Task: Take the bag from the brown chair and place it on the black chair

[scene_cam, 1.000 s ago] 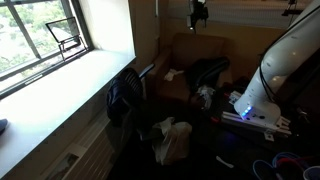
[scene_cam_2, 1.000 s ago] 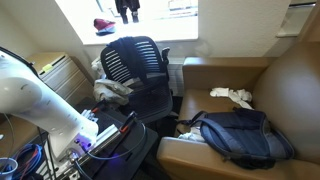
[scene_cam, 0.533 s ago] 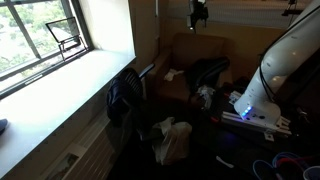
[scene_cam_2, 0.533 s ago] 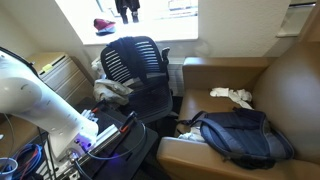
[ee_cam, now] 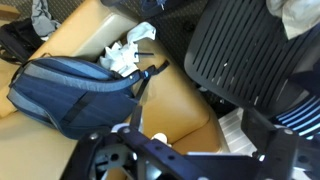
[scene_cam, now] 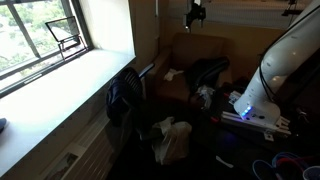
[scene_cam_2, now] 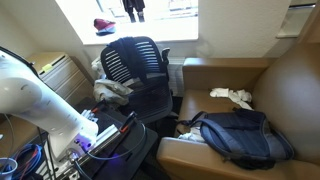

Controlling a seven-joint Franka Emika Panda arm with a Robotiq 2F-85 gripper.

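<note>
A dark blue backpack [scene_cam_2: 240,135] lies on the seat of the brown chair [scene_cam_2: 290,80]; it also shows in an exterior view [scene_cam: 210,72] and in the wrist view [ee_cam: 75,90]. The black mesh office chair [scene_cam_2: 135,65] stands beside the brown chair, near the window [scene_cam: 125,95], and fills the wrist view's right side [ee_cam: 250,50]. My gripper [scene_cam_2: 133,10] hangs high above both chairs, at the top of both exterior views [scene_cam: 196,12]. In the wrist view its jaws [ee_cam: 190,160] are spread open and empty, far from the bag.
Crumpled white cloth [scene_cam_2: 233,96] lies on the brown chair's seat behind the bag. A white plastic bag [scene_cam: 172,140] sits by the black chair. The white robot base [scene_cam: 285,55] with cables stands close by. A window sill [scene_cam: 60,80] runs beside the black chair.
The gripper has shifted slightly sideways. The bag and both chairs have not moved.
</note>
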